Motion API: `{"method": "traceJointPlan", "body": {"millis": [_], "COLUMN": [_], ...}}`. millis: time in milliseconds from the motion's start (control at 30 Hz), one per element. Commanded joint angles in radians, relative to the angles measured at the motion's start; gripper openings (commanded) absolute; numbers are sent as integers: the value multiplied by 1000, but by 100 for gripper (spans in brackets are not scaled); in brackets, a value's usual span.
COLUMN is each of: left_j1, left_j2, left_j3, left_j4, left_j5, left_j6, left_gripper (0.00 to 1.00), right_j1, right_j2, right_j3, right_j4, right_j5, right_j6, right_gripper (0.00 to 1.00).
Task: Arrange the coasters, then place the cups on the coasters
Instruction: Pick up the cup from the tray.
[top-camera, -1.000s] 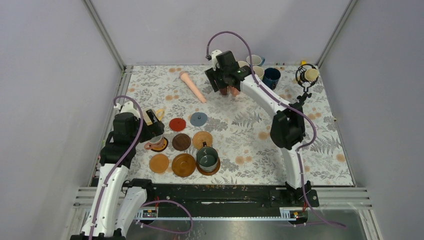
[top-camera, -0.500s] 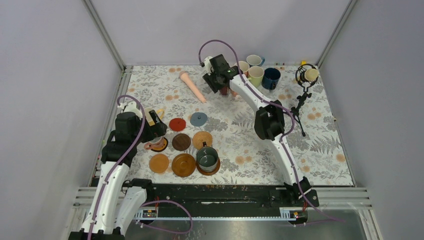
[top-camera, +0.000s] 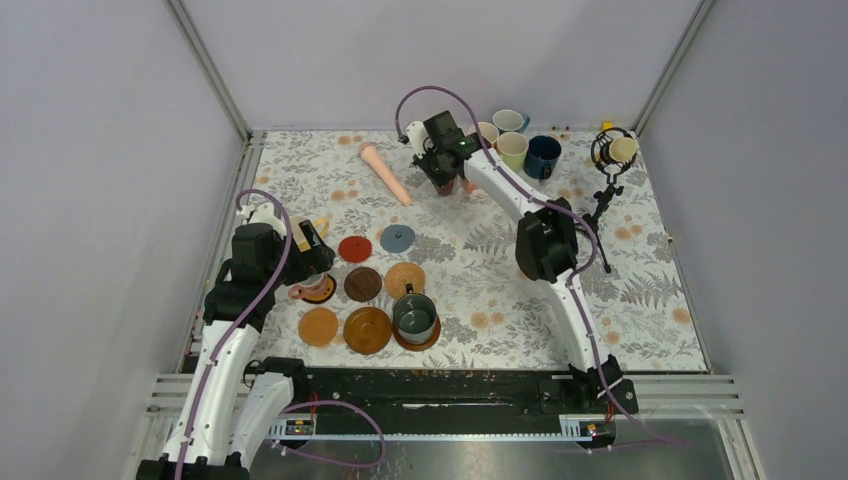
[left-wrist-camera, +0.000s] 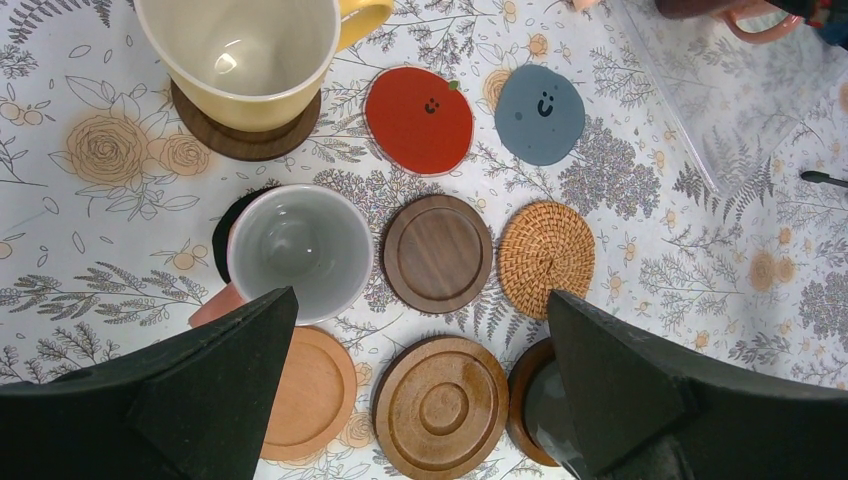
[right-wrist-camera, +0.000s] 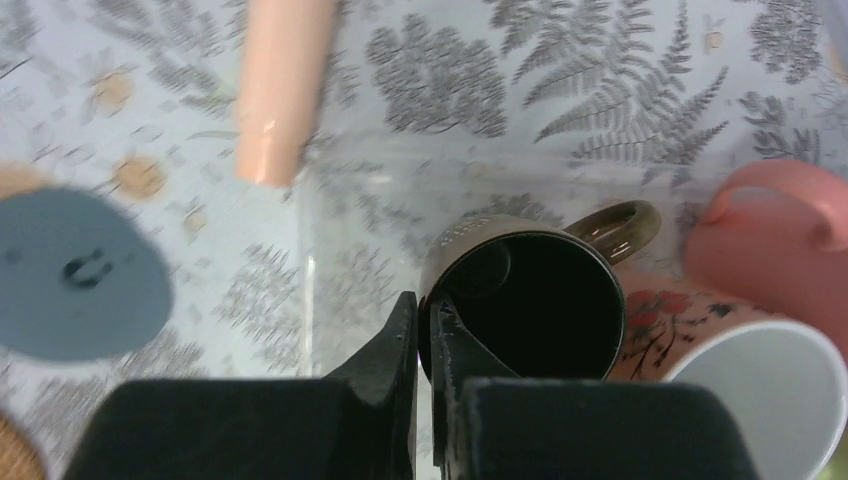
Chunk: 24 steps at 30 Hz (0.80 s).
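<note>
Olive-brown outside and black within on the dark mug (right-wrist-camera: 540, 300), looped handle turned away from the fingers. Sits mouth up at the far middle of the flowered cloth (top-camera: 640, 300), tight against a floral mug (right-wrist-camera: 740, 350) and just beside a salmon-pink mug (right-wrist-camera: 775, 220). Grips it with the right gripper (right-wrist-camera: 425, 320): one finger inside the near rim, one outside, pinched hard on the wall. Leaves little room around that spot, with the pink stick (right-wrist-camera: 280, 90) near on the left and the cream mug (top-camera: 487, 130), light green mug (top-camera: 512, 150) and navy mug (top-camera: 543, 155) close by along the back edge. Opens out toward the near side: a wide run of cloth between this cluster and the coasters (top-camera: 363, 284), and more across the right half, up to the microphone (top-camera: 610, 165) by the right edge. Hangs the left gripper (left-wrist-camera: 420, 300) over the coasters near the left edge, jaws spread wide, nothing between them. Shows below it a yellow mug (left-wrist-camera: 250, 55) on a dark brown coaster (left-wrist-camera: 245, 140), a pale-lined pink mug (left-wrist-camera: 298, 250) on a black coaster (left-wrist-camera: 222, 235), and a dark green mug (top-camera: 414, 315) on a brown-rimmed coaster (left-wrist-camera: 518, 410). Bare among them: red coaster (left-wrist-camera: 418, 118), grey-blue coaster (left-wrist-camera: 540, 113), walnut coaster (left-wrist-camera: 438, 252), woven coaster (left-wrist-camera: 545, 260), orange wood coaster (left-wrist-camera: 310, 390) and grooved brown coaster (left-wrist-camera: 440, 405), packed close, with narrow strips of cloth between
</note>
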Motion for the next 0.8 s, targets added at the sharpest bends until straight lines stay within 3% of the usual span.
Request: {"method": "traceJointPlan", "body": {"millis": [0,333,533,767], "left_j1": [-2,-2,-2,-2], "left_j2": [-15,-74,-130,-189], "left_j3": [12,39,184,393], "left_j4": [37,16,-51,-176], "left_j5": [-24,-55,40,-32], "left_j6": [8,-24,-100,-127], "left_gripper": [99,99,99,99], "right_j1": [-3,5,104,281], "right_j2": [-273,-717,-851,-926], "right_j3": [-120,-644,-753,-858], "right_j4": [52,308,248,251], "right_j5": [-198,-561,-638,-742], "right_j6": [-97,-233,-326,-528], "right_gripper": [0,0,0,0]}}
